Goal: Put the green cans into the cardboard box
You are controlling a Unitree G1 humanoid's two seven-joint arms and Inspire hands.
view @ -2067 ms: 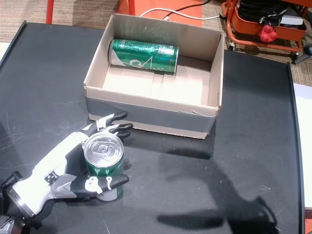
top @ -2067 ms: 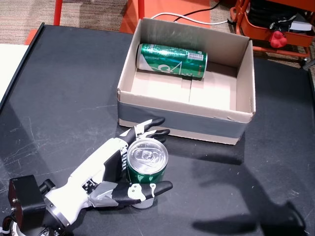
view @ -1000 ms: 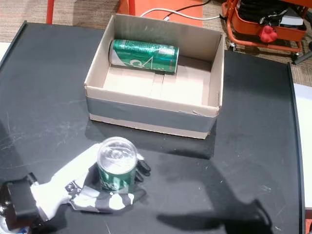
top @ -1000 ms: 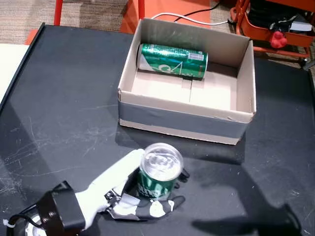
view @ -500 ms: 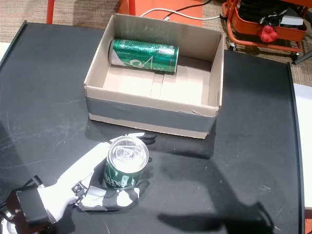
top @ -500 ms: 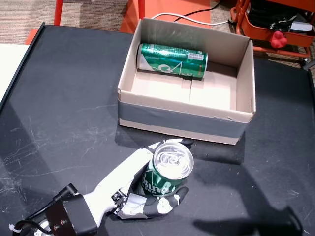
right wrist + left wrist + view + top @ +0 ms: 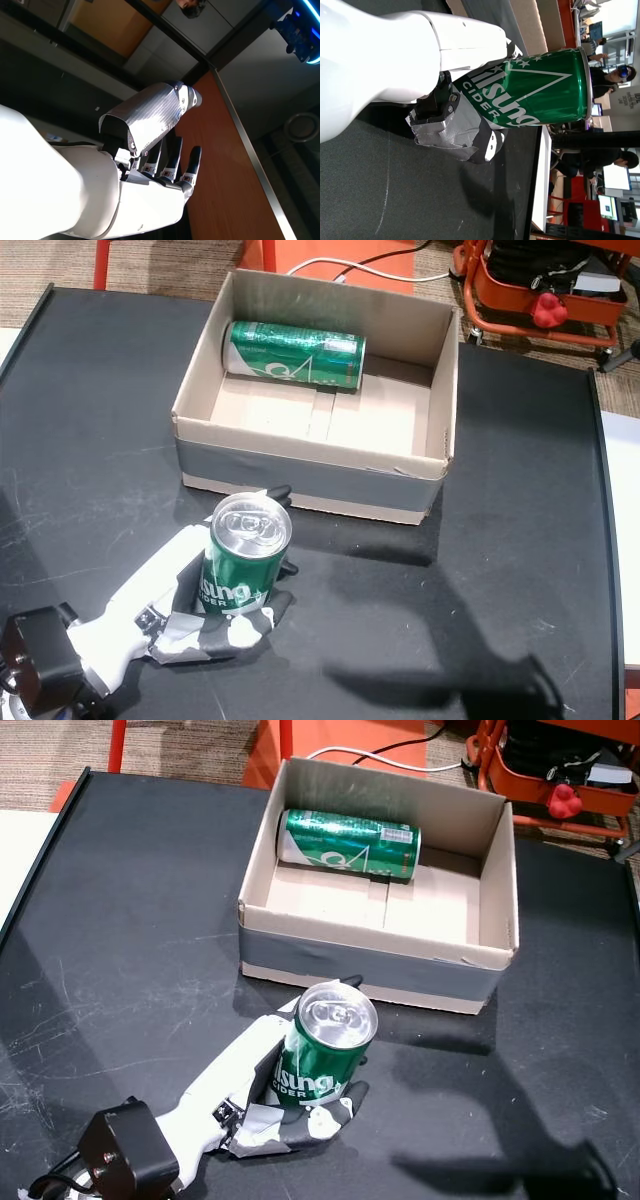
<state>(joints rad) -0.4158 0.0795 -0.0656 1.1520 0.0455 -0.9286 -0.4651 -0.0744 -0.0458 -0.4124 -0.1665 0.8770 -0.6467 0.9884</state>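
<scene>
The upright green aluminium can [image 7: 327,1045] is clasped in the white left hand [image 7: 262,1092] just before the open cardboard box [image 7: 470,956]; it is next to be carried over the rim beside the lying green can [image 7: 349,843], while the right hand [image 7: 150,165], empty with fingers extended, is held clear.

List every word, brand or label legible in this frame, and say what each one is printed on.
"ilsung CIDER": held green can, left wrist view; the first letter is hidden by the left hand.
"sung": same can in both head views; the smaller line beneath is blurred.
Can in the cardboard box: white label patch, too small to read.
</scene>
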